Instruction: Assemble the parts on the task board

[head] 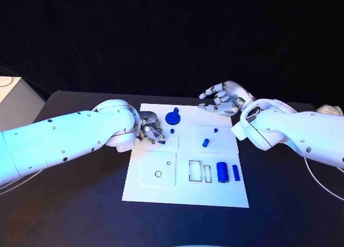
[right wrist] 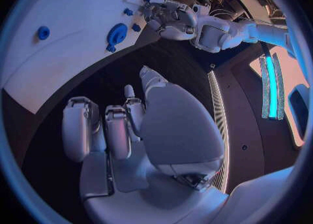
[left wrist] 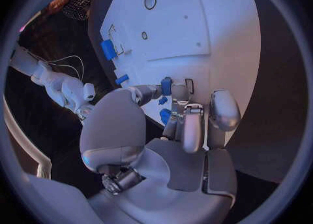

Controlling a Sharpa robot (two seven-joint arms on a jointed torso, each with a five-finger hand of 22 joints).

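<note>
Right now, nearest me, two blue cylinders [head: 227,172] lie lower right on the task board [head: 142,190]. Mid-frame, my left hand [head: 151,129] pinches a small blue part [left wrist: 166,85] over the board's left edge; next it needs seating, I reckon. Farther, top edge, blue gear [head: 172,118]; right hand [head: 224,100] hovers spread, holding nothing.

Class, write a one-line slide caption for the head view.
Left hand pinches a small blue part over the white task board; right hand hovers open.
</note>
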